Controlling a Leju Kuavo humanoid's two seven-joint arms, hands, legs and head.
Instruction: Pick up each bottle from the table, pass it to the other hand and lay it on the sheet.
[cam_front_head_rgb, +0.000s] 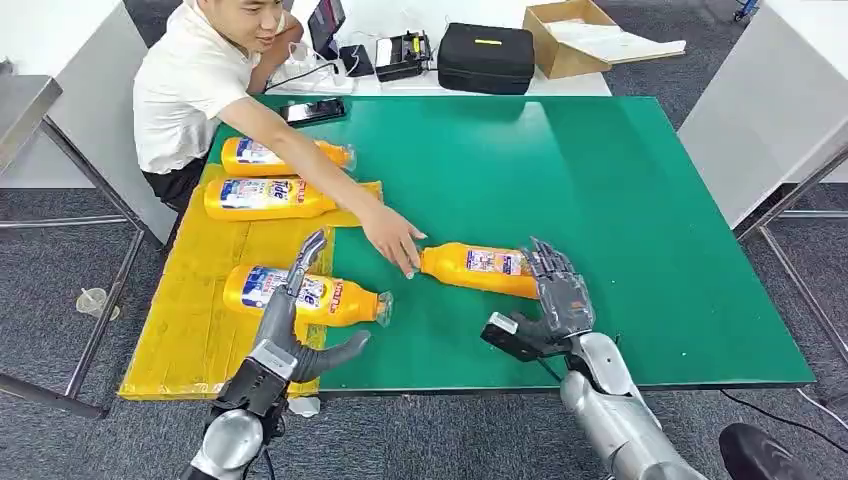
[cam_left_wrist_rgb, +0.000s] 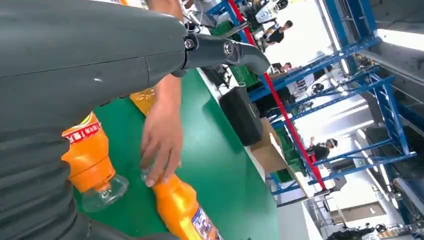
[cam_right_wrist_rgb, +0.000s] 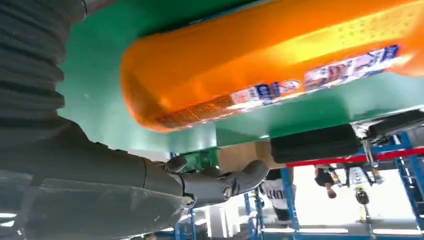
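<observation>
Head view: right hand (cam_front_head_rgb: 560, 290) beside bottle (cam_front_head_rgb: 478, 268).

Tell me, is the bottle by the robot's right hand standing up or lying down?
Lying down: the bottle rests on its side on the green table, a person's hand on its cap end.

The word "Tide" reads on the blue-and-white label of the second-farthest orange bottle (cam_front_head_rgb: 268, 197) on the yellow sheet (cam_front_head_rgb: 190, 330). Finer print on the other bottles' labels is too small to read.
</observation>
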